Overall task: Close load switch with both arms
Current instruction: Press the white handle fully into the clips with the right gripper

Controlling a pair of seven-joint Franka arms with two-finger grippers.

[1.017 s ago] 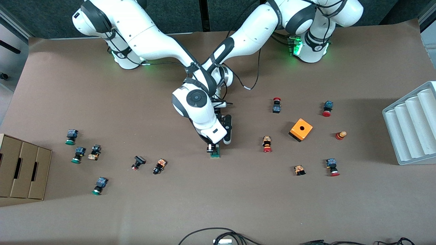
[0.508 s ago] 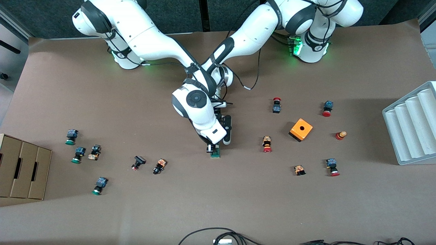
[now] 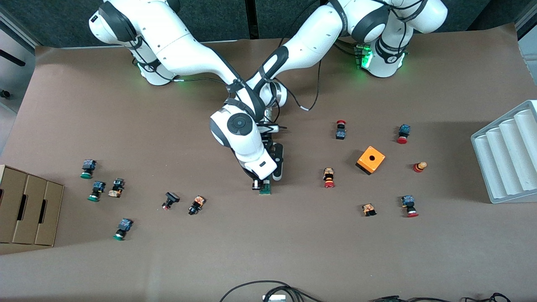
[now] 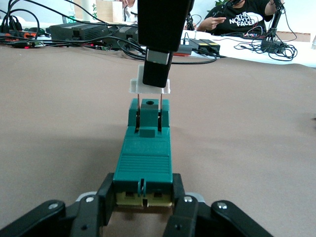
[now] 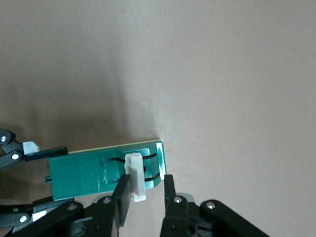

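Note:
The green load switch point(image 3: 265, 190) lies flat at the table's middle. It also shows in the left wrist view point(image 4: 144, 158) and the right wrist view point(image 5: 89, 174). My left gripper point(image 4: 143, 191) is shut on the switch's end farther from the front camera, a finger on each side; in the front view it is mostly hidden under the right hand. My right gripper point(image 5: 146, 185) comes down from above, open, at the switch's other end. One finger point(image 5: 122, 195) rests against the white sliding piece point(image 5: 135, 177). In the left wrist view the piece point(image 4: 137, 87) stands raised on two thin pins.
Small push buttons lie scattered toward both ends of the table, the closest point(image 3: 329, 178) toward the left arm's end. An orange box with a hole point(image 3: 370, 160), a white ridged tray point(image 3: 507, 155), a cardboard box point(image 3: 25, 209) and cables at the near edge point(image 3: 268, 289).
My right hand has shifted slightly toward the right arm's end of the table. The load switch and the left gripper have stayed in place.

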